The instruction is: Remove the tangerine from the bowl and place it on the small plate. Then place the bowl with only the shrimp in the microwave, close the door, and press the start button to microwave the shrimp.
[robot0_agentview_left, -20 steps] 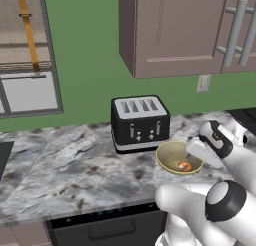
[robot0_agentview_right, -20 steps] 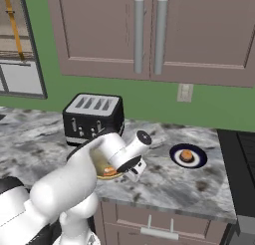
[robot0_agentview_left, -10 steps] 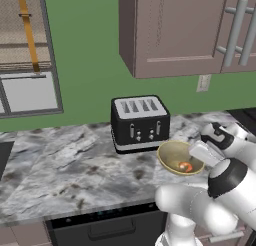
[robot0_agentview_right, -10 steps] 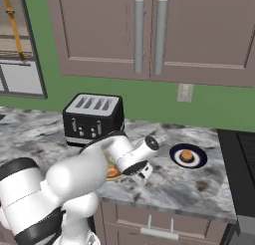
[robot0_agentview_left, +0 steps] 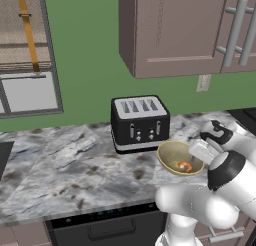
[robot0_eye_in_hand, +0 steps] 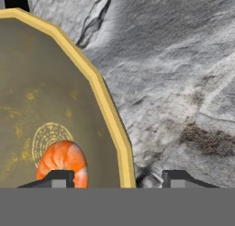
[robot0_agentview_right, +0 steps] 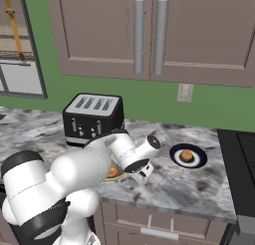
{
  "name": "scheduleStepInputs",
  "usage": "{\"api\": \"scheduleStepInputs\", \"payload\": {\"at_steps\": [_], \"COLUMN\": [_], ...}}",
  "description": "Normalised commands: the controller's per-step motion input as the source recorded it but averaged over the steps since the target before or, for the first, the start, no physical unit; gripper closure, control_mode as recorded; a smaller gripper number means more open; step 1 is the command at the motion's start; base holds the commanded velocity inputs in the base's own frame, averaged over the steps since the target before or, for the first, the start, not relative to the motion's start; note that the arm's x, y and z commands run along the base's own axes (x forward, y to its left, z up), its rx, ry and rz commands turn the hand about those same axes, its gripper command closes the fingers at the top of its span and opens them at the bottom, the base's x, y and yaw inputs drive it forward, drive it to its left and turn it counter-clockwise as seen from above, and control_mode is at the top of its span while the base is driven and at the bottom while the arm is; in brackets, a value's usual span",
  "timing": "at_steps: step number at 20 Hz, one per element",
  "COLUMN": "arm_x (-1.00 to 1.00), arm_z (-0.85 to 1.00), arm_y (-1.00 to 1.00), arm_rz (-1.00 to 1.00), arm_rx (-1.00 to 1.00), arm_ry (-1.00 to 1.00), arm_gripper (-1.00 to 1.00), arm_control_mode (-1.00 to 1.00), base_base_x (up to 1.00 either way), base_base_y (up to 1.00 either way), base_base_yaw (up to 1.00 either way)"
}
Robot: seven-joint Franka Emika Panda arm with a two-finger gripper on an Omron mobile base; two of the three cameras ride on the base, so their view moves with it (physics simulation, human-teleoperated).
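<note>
In my hand view the hand sits low at the bottom of the frame with its two fingertips astride the yellow rim of the bowl: one tip is inside the bowl at lower left, the other is outside over the worktop at lower right. The rim runs up between them, and I can see a gap on either side, so the fingers are spread around the rim rather than pinching it; I cannot tell whether either tip touches it. The shrimp lies curled on the bowl's floor at lower left, just above the inner fingertip.

In the left base view the bowl rests on the marbled worktop right of centre, just in front of the black toaster, with the shrimp showing near its right inner side. The arm bends in from the lower right, and its wrist covers the bowl's right edge.

In the right base view the arm crosses the middle of the frame and hides most of the bowl; I only make out a sliver of it below the wrist. The tangerine sits in the middle of the small plate, which lies on the worktop at centre right, well apart from the bowl. The toaster stands to the left, and brownish cabinets hang across the top.
</note>
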Motion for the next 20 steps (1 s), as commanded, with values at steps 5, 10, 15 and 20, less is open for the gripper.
{"api": "scheduleStepInputs", "payload": {"at_steps": [5,10,15,20], "arm_x": [0.0,-0.03,-0.23,-0.25], "arm_z": [0.0,0.0,0.27,0.47], "arm_y": [0.22,0.06,0.0,0.0], "arm_rz": [0.0,0.0,0.0,0.0], "arm_rx": [0.0,0.0,0.0,0.01], "arm_ry": [0.0,0.0,-0.12,-0.15], "arm_gripper": [1.0,1.0,1.0,1.0], "arm_control_mode": [-1.0,-1.0,-1.0,-1.0], "base_base_x": [0.0,0.0,0.0,0.0], "base_base_y": [0.0,0.0,0.0,0.0], "base_base_yaw": [0.0,0.0,0.0,0.0]}}
